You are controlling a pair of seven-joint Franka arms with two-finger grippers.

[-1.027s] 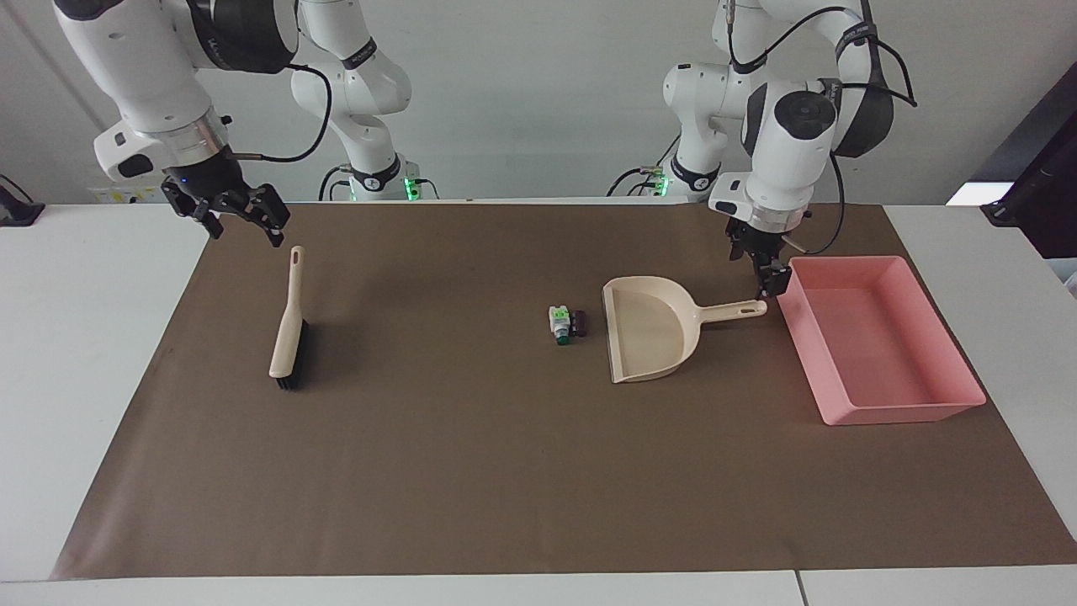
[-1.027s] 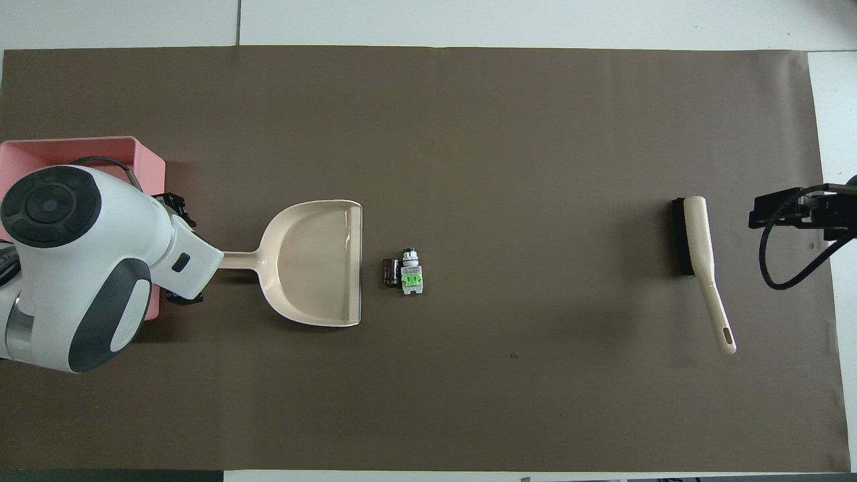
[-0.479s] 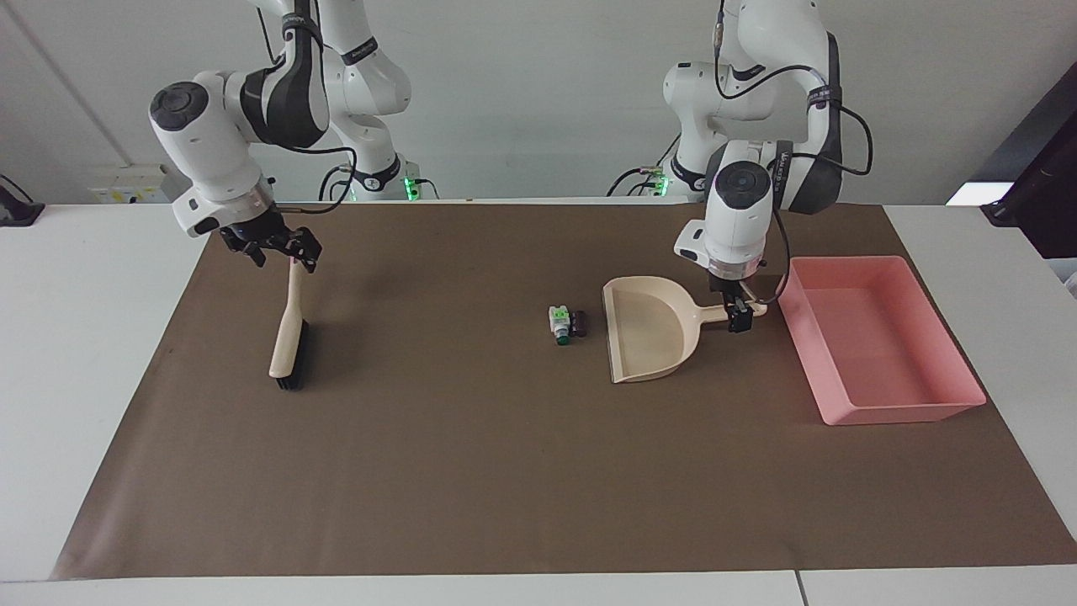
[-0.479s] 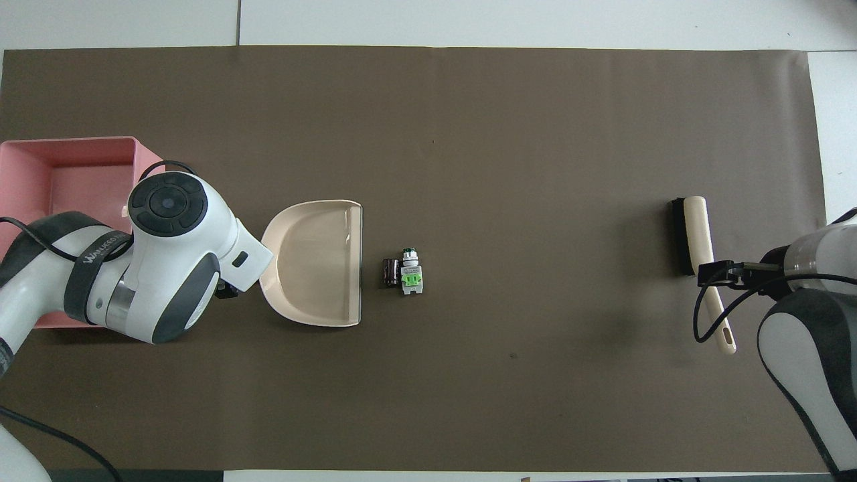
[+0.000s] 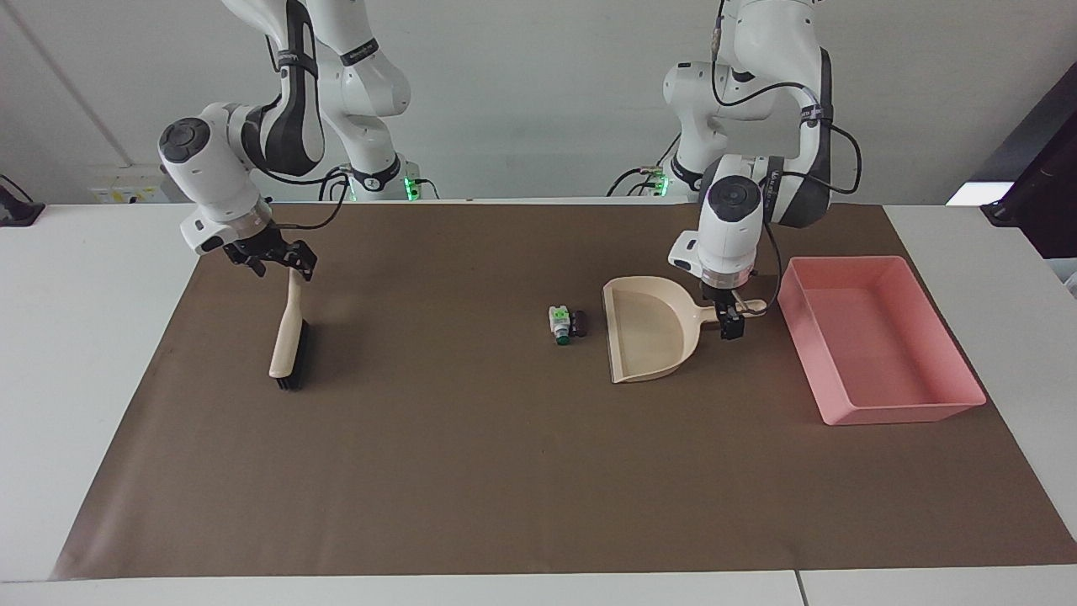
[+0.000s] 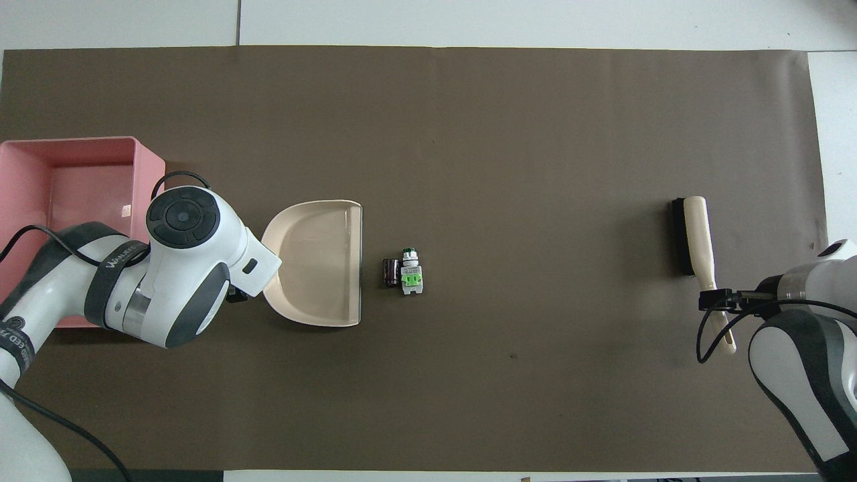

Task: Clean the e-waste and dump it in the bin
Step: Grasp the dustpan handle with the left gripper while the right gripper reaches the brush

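Your left gripper [image 5: 730, 321] is down at the dustpan [image 5: 649, 339] handle; you cannot tell if it pinches yet. In the facing view the e-waste [image 5: 566, 323] lies on the worktop [image 5: 471, 471] at 9 o'clock from it, just past the pan's open mouth. The pink bin [image 5: 879, 340] sits at 3 o'clock. Your right gripper [image 5: 271, 257] is at the brush [image 5: 289, 332] handle, which runs 12 to 6; it is open.

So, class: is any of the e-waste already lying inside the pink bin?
No: the e-waste lies on the brown mat beside the dustpan, and the bin holds none.

2 e-waste parts [image 5: 566, 322] touching, pink bin [image 5: 951, 408] (empty)
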